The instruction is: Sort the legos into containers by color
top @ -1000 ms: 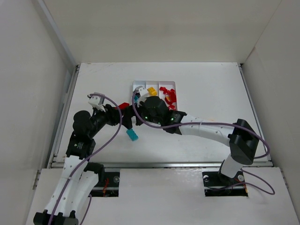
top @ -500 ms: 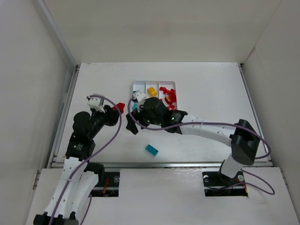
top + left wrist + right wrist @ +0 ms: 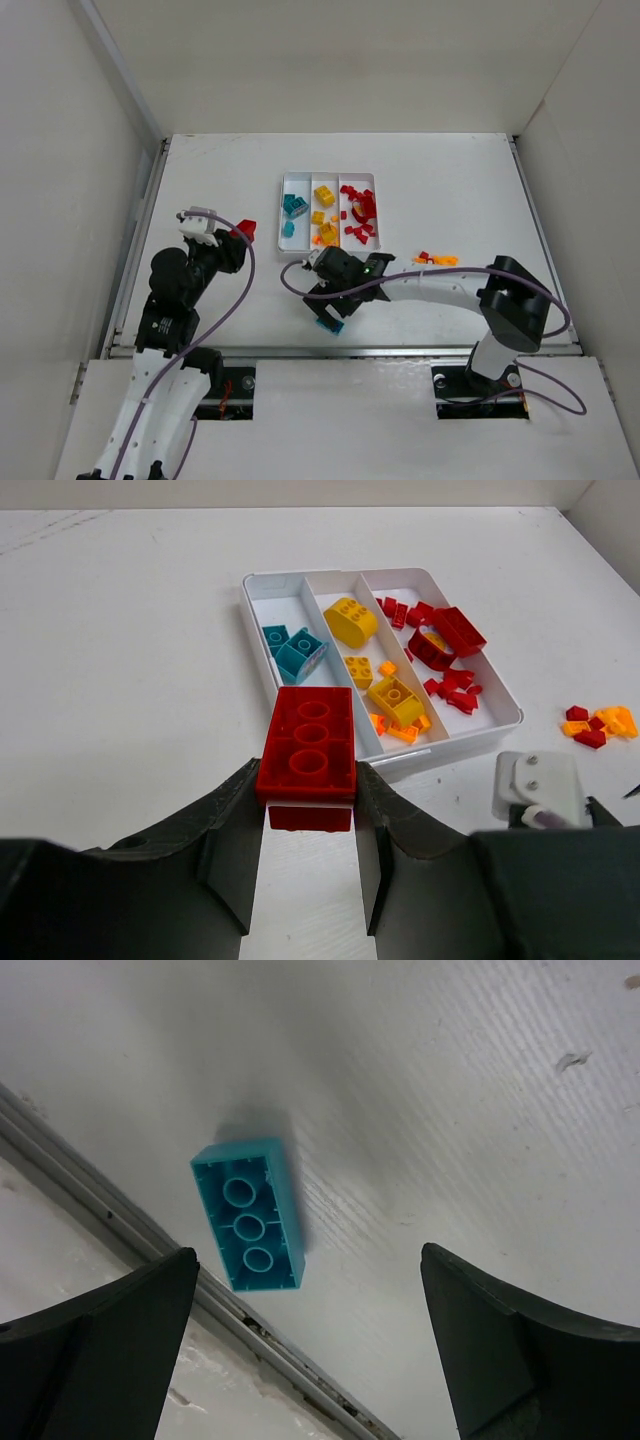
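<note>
My left gripper [image 3: 240,236] [image 3: 310,782] is shut on a red lego [image 3: 244,230] [image 3: 308,742], held hollow side up above the table, left of the white tray [image 3: 329,177] [image 3: 460,741]. The tray's three containers hold teal legos [image 3: 292,208] on the left, yellow and orange ones [image 3: 323,218] in the middle and red ones [image 3: 360,215] on the right. My right gripper [image 3: 324,308] [image 3: 308,1255] is open just over a loose teal lego [image 3: 328,324] [image 3: 250,1215]. That one lies hollow side up near the table's front edge, nearer the left finger, touching neither.
A small cluster of red and orange legos [image 3: 435,259] [image 3: 598,725] lies on the table right of the tray. The table's front edge and its metal rail [image 3: 100,1192] run right beside the teal lego. White walls enclose the table on three sides.
My right gripper left the tray and came down toward the front edge over the teal lego, which slid right and nearer. My left gripper drew back left with the red lego.
</note>
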You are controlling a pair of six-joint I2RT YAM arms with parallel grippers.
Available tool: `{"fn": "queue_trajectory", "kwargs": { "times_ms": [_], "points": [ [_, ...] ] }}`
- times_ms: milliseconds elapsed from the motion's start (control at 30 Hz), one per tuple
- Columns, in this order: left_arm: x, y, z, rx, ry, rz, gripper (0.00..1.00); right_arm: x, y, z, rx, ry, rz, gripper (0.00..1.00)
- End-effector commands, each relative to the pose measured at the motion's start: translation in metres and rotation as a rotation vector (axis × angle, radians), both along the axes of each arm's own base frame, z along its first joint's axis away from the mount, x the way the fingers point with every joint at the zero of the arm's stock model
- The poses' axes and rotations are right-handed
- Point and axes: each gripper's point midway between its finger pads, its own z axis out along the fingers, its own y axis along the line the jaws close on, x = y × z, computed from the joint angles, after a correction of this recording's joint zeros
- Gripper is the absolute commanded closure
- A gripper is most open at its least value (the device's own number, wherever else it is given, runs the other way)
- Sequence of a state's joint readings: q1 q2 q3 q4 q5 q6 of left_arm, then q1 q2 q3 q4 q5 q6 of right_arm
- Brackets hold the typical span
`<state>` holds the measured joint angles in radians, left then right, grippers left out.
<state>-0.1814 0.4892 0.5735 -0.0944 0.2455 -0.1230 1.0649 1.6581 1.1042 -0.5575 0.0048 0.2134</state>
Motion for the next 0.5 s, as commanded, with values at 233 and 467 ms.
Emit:
{"fn": "queue_trajectory", "kwargs": {
  "times_ms": [233, 467],
  "points": [
    [-0.002, 0.005, 0.005, -0.012, -0.054, 0.033, 1.0, -0.026, 0.009, -0.039, -0.171, 0.034, 0.06, 0.09],
    [-0.003, 0.005, 0.004, -0.03, -0.048, 0.035, 1.0, -0.009, 0.026, -0.012, -0.089, -0.041, -0.013, 1.0]
  ]
}}
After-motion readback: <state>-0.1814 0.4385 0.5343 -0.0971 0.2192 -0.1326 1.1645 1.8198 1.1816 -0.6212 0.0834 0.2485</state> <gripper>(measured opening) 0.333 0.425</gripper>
